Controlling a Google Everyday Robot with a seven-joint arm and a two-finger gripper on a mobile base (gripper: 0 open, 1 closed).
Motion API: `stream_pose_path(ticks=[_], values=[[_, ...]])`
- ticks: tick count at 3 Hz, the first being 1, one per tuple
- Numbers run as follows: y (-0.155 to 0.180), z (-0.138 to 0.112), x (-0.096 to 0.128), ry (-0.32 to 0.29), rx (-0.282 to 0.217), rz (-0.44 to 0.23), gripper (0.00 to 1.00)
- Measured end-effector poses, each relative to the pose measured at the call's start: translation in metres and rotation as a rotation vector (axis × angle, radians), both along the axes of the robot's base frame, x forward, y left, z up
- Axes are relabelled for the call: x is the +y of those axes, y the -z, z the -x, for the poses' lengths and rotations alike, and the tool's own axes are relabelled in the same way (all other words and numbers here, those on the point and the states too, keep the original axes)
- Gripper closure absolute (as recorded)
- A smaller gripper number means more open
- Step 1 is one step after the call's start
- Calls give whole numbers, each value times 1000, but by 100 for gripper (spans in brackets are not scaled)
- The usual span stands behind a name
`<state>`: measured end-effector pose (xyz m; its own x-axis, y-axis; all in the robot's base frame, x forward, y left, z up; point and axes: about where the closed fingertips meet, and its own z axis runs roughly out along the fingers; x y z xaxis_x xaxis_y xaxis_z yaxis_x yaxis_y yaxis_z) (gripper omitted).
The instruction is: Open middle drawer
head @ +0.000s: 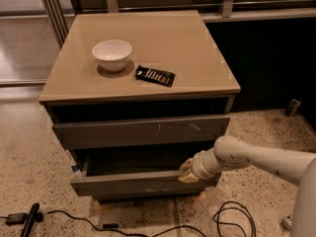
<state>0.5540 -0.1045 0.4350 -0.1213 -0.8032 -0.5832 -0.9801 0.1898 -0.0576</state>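
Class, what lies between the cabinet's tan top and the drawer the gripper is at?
In the camera view, a larger grey drawer front with pale scratches lies between them; the gripper is at the right front edge of the middle drawer.

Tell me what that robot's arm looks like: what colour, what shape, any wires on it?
The arm is smooth, white and tube-shaped, with rounded joints and a few small dark dots. A ribbed white collar leads to the gripper, which is pale tan and sits at the front of the middle drawer, right end. No wires show on the arm.
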Motion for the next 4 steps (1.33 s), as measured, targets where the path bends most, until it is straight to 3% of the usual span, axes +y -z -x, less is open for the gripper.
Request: stream_pose_path(ticks=[1,2,4], values=[[-2,0,-2,0,0,0,100],[-8,3,-4,21,-15,-3,83],[-8,3,-4,21,-15,-3,38]])
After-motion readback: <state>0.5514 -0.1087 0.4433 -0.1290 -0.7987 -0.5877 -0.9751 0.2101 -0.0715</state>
